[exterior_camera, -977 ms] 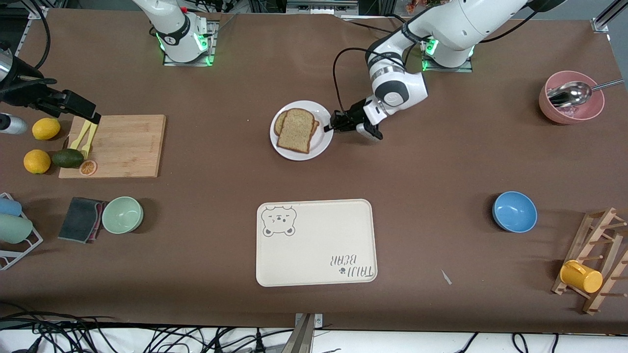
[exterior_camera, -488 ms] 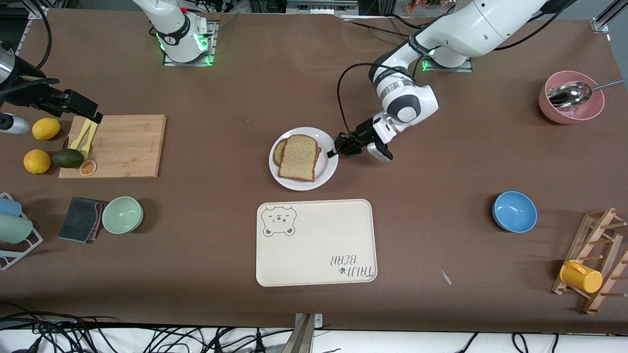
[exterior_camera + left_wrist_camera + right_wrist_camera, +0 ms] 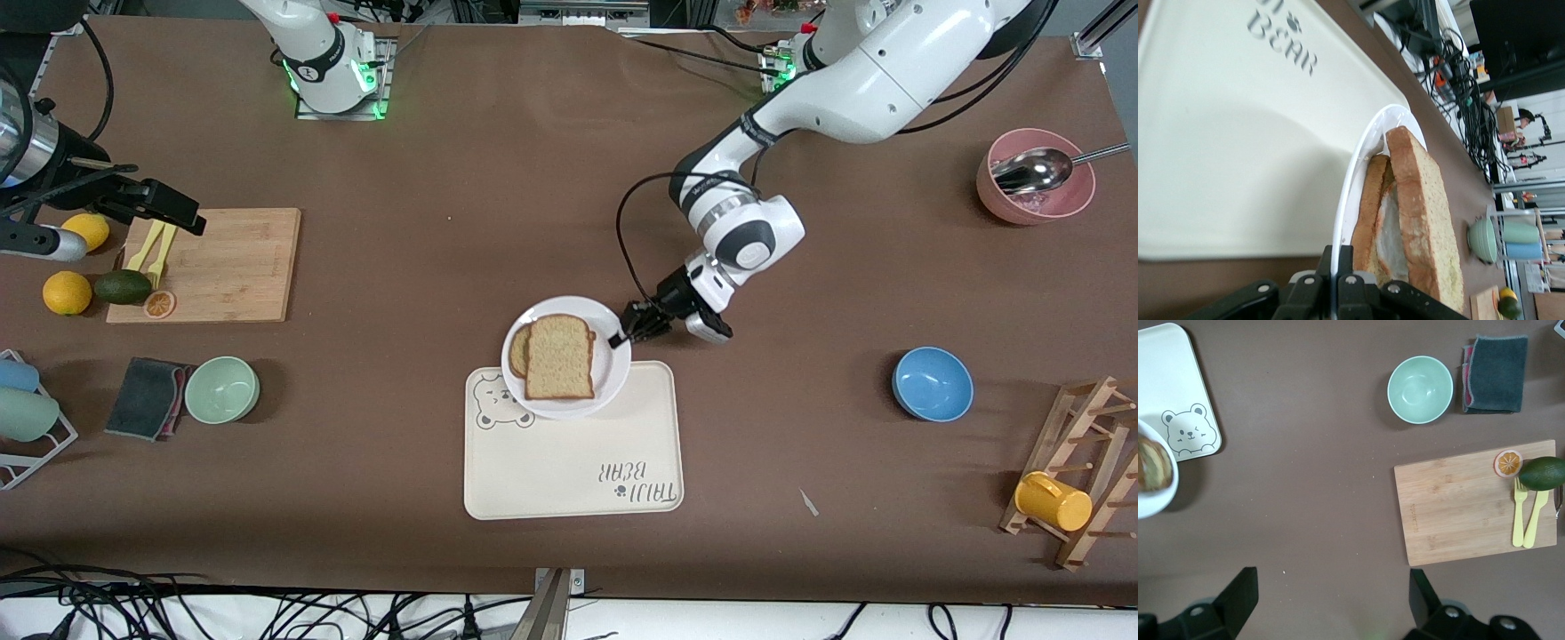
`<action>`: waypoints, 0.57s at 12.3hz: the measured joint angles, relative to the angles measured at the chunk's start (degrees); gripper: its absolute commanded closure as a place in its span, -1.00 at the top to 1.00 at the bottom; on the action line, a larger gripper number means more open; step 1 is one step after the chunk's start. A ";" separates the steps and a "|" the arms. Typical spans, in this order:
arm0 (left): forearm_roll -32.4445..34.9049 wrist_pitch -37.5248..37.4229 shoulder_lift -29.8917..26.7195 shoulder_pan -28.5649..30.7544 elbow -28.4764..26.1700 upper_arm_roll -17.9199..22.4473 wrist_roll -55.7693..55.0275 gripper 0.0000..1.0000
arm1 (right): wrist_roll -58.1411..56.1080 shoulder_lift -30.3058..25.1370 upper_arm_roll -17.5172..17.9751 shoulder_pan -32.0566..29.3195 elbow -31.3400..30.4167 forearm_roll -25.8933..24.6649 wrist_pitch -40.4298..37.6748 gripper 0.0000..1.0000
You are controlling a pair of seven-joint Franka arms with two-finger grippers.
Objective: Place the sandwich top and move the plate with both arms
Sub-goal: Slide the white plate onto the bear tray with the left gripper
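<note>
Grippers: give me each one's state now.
Left gripper: shut on the plate rim, over the tray edge.
Right gripper: open, holding nothing, over the worktop beside the cutting board.

the plate [image 3: 610,355] is plain white; the sandwich top [image 3: 559,356] on it is light tan, speckled, with a darker brown crust. under the plate, the tray [image 3: 569,462] is cream with a grey bear drawing and grey lettering. the worktop [image 3: 800,284] is brown.
</note>
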 measured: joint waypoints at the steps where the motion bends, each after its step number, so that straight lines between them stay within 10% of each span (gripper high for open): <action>1: 0.00 0.11 0.78 -0.81 2.19 1.28 -0.29 -1.00 | 0.00 -0.01 0.00 0.00 0.00 0.00 0.00 1.00; 7: 0.00 0.79 9.56 -9.13 17.58 9.68 -8.23 -1.00 | 0.01 0.05 0.00 0.04 -0.01 -0.31 -0.01 1.00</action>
